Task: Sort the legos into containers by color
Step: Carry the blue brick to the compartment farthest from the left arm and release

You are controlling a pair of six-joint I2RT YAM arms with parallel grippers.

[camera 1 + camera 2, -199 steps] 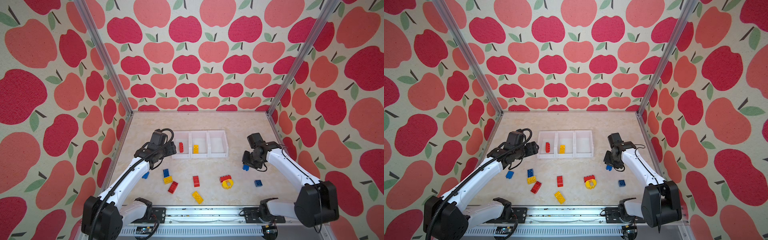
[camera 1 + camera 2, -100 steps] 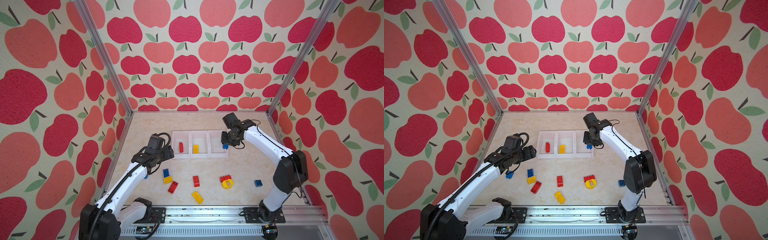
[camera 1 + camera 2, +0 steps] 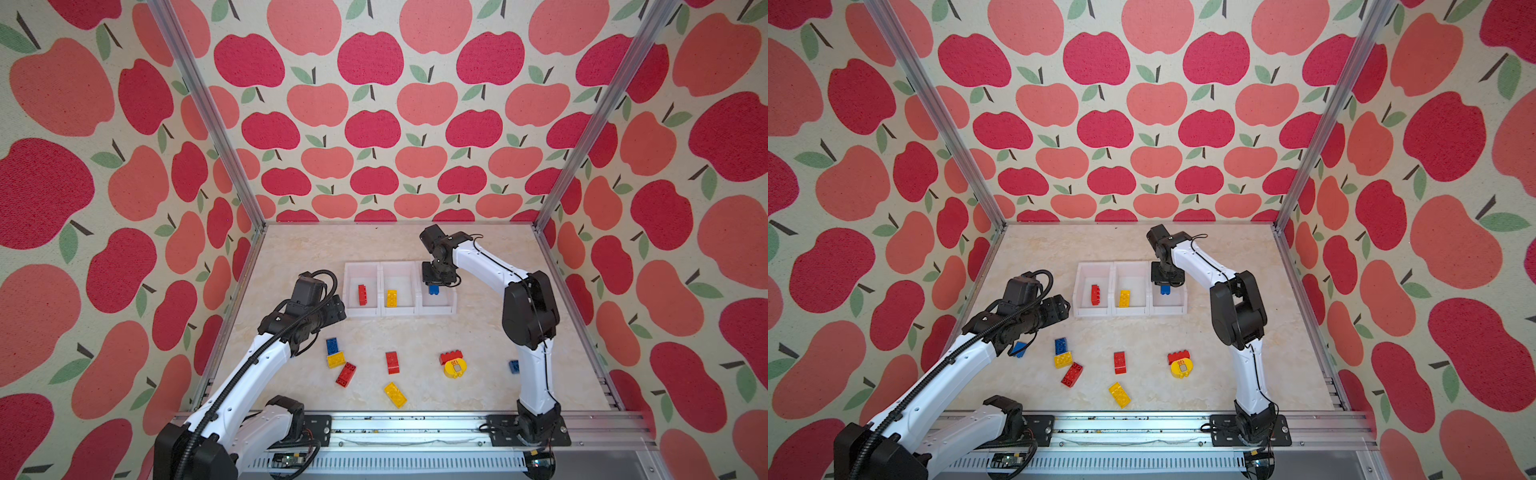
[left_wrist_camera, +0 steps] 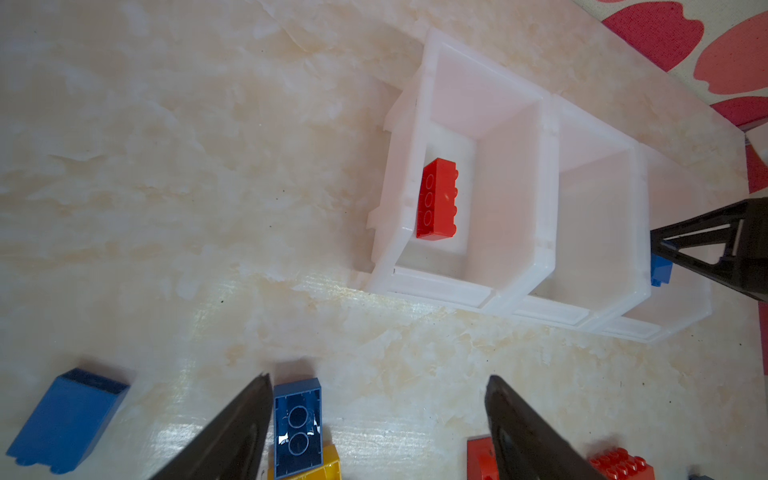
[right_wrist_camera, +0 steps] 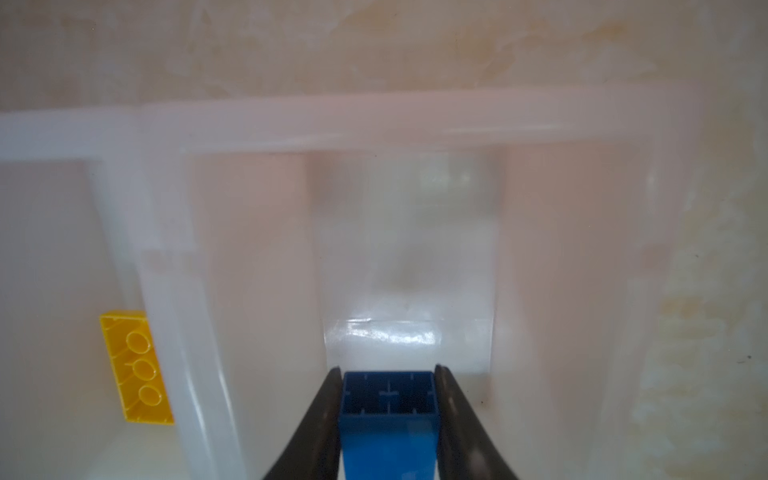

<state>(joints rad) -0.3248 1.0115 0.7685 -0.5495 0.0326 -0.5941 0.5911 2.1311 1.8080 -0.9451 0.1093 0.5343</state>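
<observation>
The left gripper (image 4: 378,378) is shown with jaws spread wide, above loose legos (image 3: 392,362) scattered on the table (image 3: 291,257) in front of the containers (image 3: 399,311). A red brick (image 3: 362,295) is seen in the left bin and a yellow brick (image 3: 391,298) in the middle bin. Over the right bin, a blue brick (image 5: 388,399) is clamped between the jaws of the right gripper (image 3: 434,284).

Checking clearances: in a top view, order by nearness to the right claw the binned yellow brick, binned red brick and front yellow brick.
1. Binned yellow brick, middle bin.
2. Binned red brick, left bin.
3. Front yellow brick, table front edge.
</observation>
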